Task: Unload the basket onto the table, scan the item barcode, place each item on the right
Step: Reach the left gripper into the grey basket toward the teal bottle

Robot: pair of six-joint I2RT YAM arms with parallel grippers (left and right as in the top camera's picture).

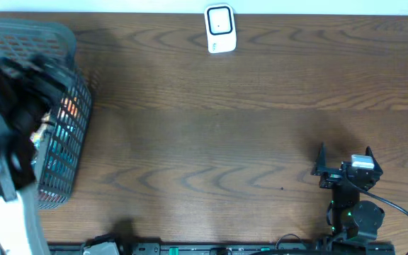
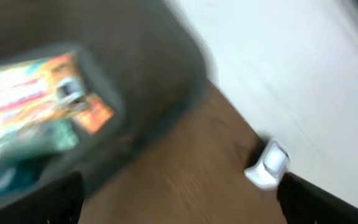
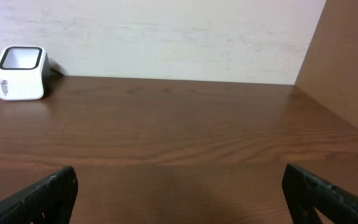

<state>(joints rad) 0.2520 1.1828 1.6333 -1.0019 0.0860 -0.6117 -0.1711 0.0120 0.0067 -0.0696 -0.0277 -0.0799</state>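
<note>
The white barcode scanner stands at the table's far edge, also in the right wrist view and, blurred, in the left wrist view. A colourful orange and teal packet lies inside the grey mesh basket at the left; its colours show through the mesh. My left arm hangs blurred over the basket, and its gripper is open and empty above the basket's edge. My right gripper rests low at the front right, open with only bare table between its fingers.
The brown wooden table stretches between basket and right arm. A pale wall runs behind the scanner. The right arm's cable loops near the front right corner.
</note>
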